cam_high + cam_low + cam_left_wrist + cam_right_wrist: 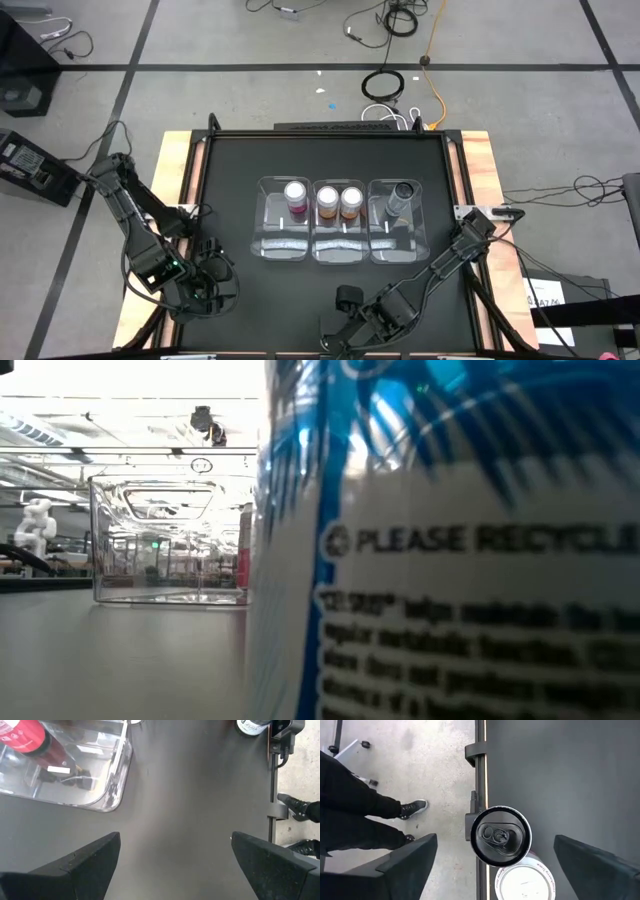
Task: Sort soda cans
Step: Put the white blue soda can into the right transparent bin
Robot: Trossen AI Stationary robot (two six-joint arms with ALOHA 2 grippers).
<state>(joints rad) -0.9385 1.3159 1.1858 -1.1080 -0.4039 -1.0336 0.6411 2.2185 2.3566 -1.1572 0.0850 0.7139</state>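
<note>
Three clear bins stand in a row mid-table. The left bin holds a pink can (296,195), the middle bin two orange-brown cans (328,200) (351,200), and the right bin a dark grey can (402,197). At the table's near edge stand a dark-topped can (501,836) and a silver-topped can (525,882), close together. My right gripper (338,325) (495,840) hangs open above them, with a finger on either side of the dark-topped can and a gap to each. My left gripper (215,280) (175,845) is open over bare table, near-left of the bins.
A can with white and blue print (450,560) fills the low view, with a bin (170,540) behind it. A clamp (472,755) sits on the table's near rim. A person's legs and shoe (412,809) stand on the floor just beyond that edge.
</note>
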